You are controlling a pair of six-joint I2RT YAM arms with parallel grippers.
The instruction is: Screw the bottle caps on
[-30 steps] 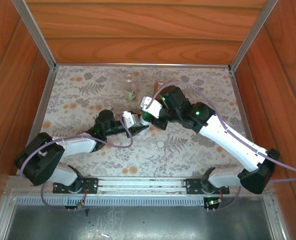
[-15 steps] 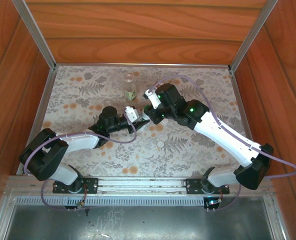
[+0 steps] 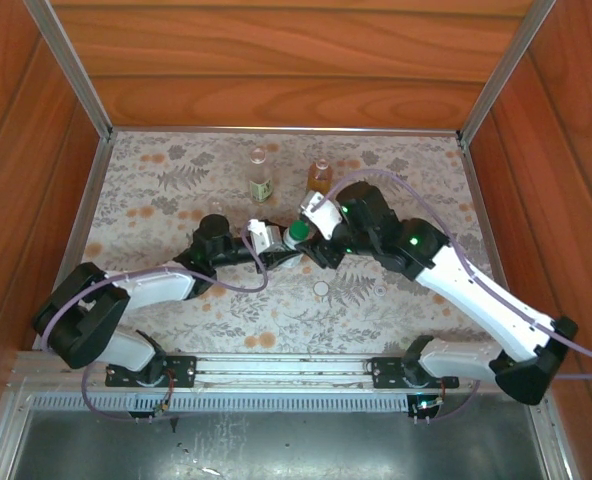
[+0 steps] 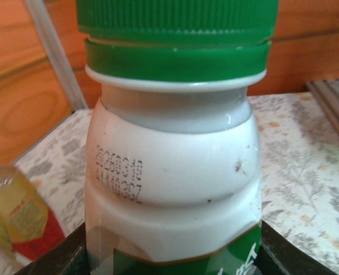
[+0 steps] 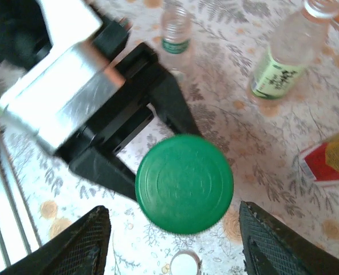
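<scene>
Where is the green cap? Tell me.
Top view: mid-table, the green cap sits on the white bottle clamped in the jaws of the left gripper, with the open right gripper above it.

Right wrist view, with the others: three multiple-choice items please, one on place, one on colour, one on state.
1. The green cap sits: A on the table; B on the white bottle; C between closed fingers.
2. The loose cap on the table is: A white; B green; C red.
3. The right end effector is: A shut on the cap; B shut on the bottle; C open.
Answers: 1 B, it tops the bottle's neck in the left wrist view. 2 A, plainly white. 3 C, its fingers stand clear either side of the cap.
</scene>
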